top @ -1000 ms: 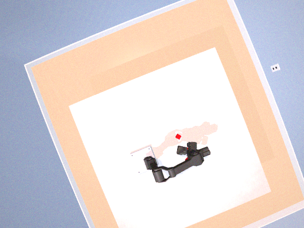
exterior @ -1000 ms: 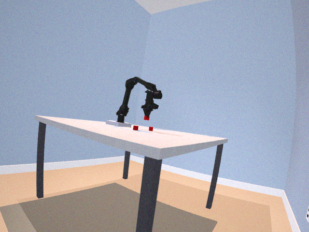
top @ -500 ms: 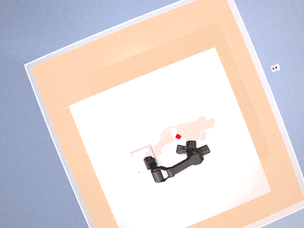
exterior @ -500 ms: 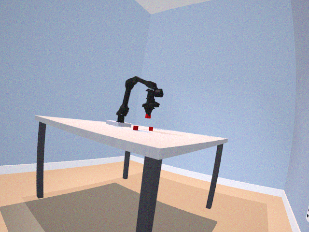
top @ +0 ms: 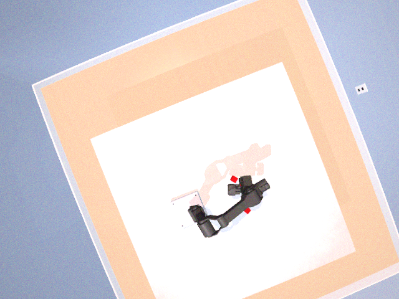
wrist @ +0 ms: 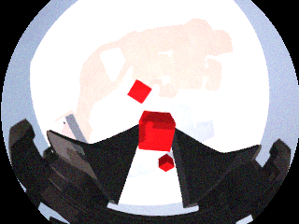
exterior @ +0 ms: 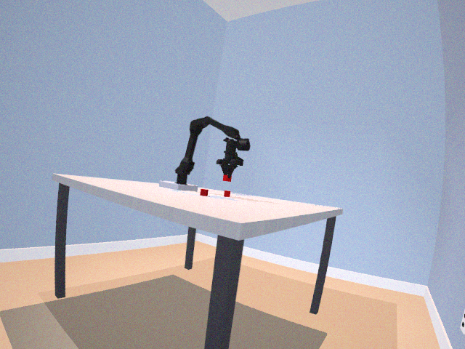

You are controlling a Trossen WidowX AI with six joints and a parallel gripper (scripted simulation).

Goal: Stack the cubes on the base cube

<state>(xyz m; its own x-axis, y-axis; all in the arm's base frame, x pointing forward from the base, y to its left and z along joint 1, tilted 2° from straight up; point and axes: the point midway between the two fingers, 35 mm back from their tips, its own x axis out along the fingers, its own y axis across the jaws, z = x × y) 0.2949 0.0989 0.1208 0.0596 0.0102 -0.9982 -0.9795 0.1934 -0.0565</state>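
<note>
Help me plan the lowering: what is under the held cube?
Air under the held cube, then table. Another cube lines up below in the exterior view but sits aside in the wrist view, where the held cube covers the spot underneath.

Counting three red cubes. Counting one black arm and one gripper with two fingers. Counting one table, four dark legs and one white base plate. Seeing one wall outlet in the top view, and one, partly cut off, in the exterior view.
</note>
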